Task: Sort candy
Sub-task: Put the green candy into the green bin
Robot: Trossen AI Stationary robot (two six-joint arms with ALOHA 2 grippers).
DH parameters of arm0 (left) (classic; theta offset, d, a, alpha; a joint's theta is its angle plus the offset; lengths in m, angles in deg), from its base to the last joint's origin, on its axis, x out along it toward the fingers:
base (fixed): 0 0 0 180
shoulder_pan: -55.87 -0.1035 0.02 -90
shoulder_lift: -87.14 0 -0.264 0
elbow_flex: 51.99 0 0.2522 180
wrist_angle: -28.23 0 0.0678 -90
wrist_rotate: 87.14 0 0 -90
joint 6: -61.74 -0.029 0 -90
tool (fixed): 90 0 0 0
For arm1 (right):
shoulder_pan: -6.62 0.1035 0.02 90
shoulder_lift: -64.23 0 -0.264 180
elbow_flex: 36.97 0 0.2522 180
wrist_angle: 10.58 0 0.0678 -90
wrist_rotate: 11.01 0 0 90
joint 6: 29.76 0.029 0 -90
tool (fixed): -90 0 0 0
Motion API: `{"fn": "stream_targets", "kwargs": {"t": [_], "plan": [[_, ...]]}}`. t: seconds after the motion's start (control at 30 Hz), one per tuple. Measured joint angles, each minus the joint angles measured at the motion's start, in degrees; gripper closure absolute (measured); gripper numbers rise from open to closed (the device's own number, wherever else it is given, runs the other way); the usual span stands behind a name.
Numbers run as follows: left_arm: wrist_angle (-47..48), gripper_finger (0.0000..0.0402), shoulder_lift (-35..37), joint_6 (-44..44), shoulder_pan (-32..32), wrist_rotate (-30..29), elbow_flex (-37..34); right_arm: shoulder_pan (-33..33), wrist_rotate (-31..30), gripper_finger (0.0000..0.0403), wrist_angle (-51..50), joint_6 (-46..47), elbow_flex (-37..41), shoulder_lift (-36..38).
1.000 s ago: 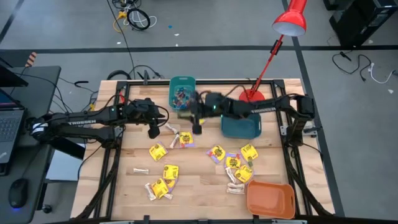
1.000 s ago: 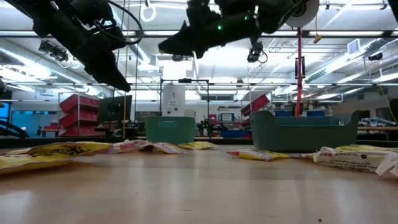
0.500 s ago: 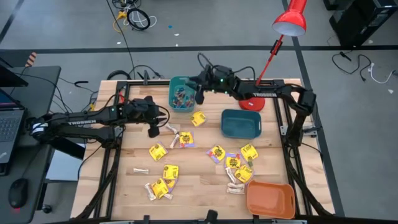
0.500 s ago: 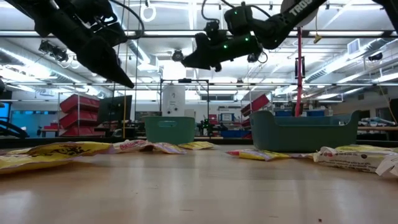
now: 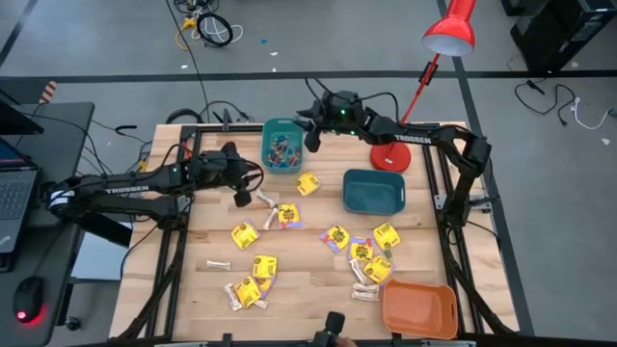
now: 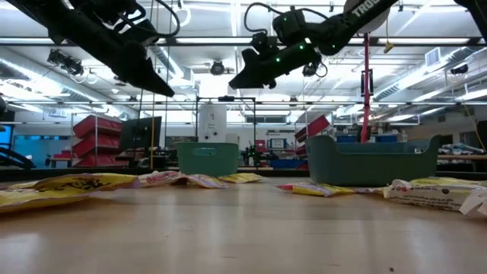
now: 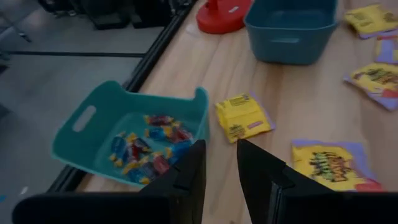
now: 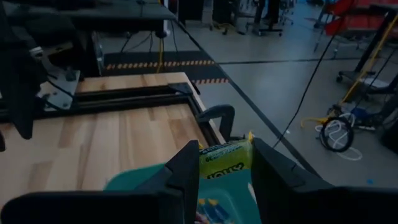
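Looking from the near edge, I see yellow candy packets [image 5: 253, 275] scattered across the table [image 5: 308, 289], an orange bin [image 5: 419, 308] at five o'clock. My left arm reaches in from nine o'clock, its end effector [image 5: 240, 198] hanging empty, fingers [image 7: 189, 171] a little apart, near a yellow packet [image 7: 242, 115]. Farther off, my right arm stretches toward twelve o'clock; its end effector [image 5: 311, 142] pinches one yellow packet [image 8: 225, 158] above the teal bin [image 5: 281, 146] of small coloured sweets [image 7: 146, 146].
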Motion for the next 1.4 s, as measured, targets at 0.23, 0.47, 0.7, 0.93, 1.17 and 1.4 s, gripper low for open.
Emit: {"fn": "stream_targets", "kwargs": {"t": [0.23,0.47,0.7,0.93,1.17,1.4], "plan": [[0.60,0.0308,-0.01,-0.21,-0.03,-4.60,0.00,-0.22,-0.92,0.0289,-8.57,-1.93,-6.95,0.00],[0.66,0.0308,-0.01,-2.72,-0.03,-5.82,0.00,-0.35,-1.37,0.0289,-10.73,-3.37,-9.70,0.02],[-1.75,0.0308,-0.01,-2.96,-0.05,-6.95,0.00,-0.75,-2.02,0.0289,-9.37,-5.42,-9.70,-0.15],[-2.69,0.0308,-0.01,-2.84,-0.07,-7.02,0.00,-0.76,-0.57,0.0289,-6.47,-5.52,-10.87,-5.46],[-2.40,0.0308,-0.01,-2.69,-0.12,-7.05,0.00,-0.79,1.32,0.0289,-12.18,-2.59,-18.59,-13.83],[-2.26,0.0308,-0.01,-2.54,-0.12,-7.05,0.00,-0.70,1.41,0.0289,-27.44,-2.87,-30.08,-21.15]]}}
